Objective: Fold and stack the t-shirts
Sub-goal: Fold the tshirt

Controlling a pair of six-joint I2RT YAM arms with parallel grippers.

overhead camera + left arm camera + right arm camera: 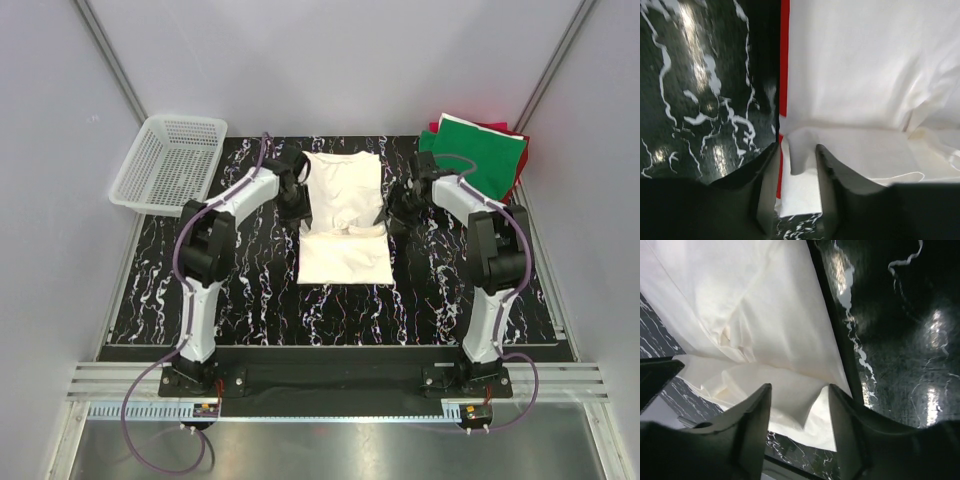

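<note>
A black table (250,290) with white marble veining fills the floor of a white-walled booth, with two white-and-black robot arms bolted at its near edge. At the table's centre lies a cream-white fabric t-shirt (345,215), folded into a narrow rectangle whose long axis runs straight away from the arm bases. A ridge of bunched cloth crosses its middle, dividing a slightly wider near panel from a far panel that rests a little rumpled. No print shows from above, though the left wrist view catches a thin red strip along the shirt's left edge. On the far left corner sits a white plastic mesh basket (165,160). On the far right corner a folded green t-shirt (485,155) lies on top of a red t-shirt (500,128), well apart from the cream one. The shirt lies directly between the two tools. The left tool (293,205) is at its left long edge and the right tool (398,215) at its right long edge, both level with the middle ridge and equally near. In the wrist views each tool's dark fingers (765,190) stand spread, with a soft lip of the cloth edge sitting in the gap; the fingers (750,430) do not seem to squeeze it. Any further fold would likely be across the long axis, and both arms look equally placed for it.
</note>
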